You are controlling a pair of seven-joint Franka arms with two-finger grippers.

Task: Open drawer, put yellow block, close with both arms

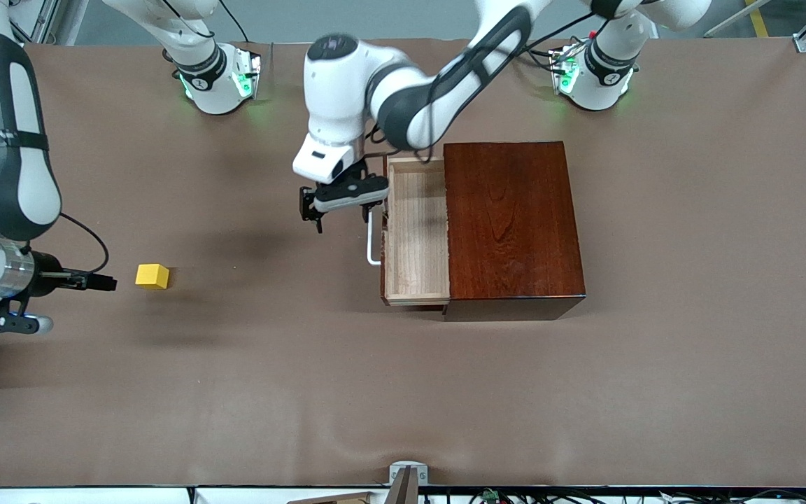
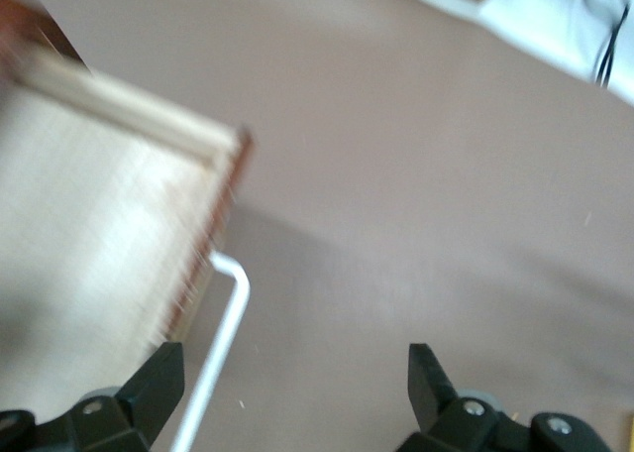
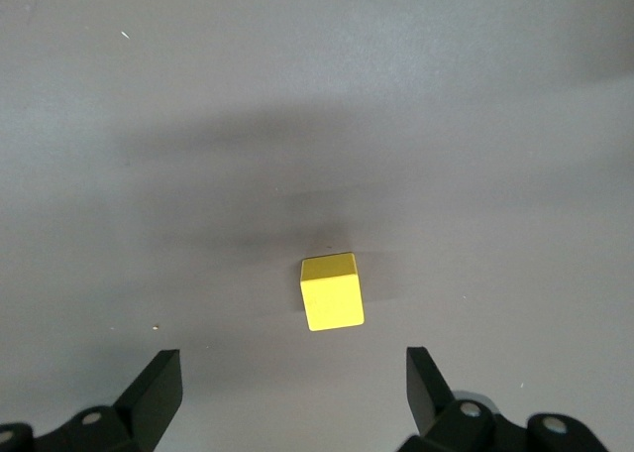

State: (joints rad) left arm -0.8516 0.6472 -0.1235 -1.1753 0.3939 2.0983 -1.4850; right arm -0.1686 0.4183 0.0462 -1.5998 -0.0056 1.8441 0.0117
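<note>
The drawer (image 1: 417, 231) is pulled out of the dark mahogany box (image 1: 511, 217) toward the right arm's end of the table, and its pale-wood tray is empty. Its white handle (image 1: 373, 241) shows in the left wrist view (image 2: 223, 343) between the fingers, close to one of them. My left gripper (image 1: 341, 208) (image 2: 297, 385) is open over the handle's end farther from the front camera. The yellow block (image 1: 152, 276) lies on the table toward the right arm's end. My right gripper (image 1: 83, 281) (image 3: 294, 388) is open and empty just short of the block (image 3: 332, 291).
The brown table cover (image 1: 403, 392) spreads around the box. The two arm bases (image 1: 217, 80) (image 1: 595, 73) stand at the table edge farthest from the front camera. A small bracket (image 1: 408, 476) sits at the nearest edge.
</note>
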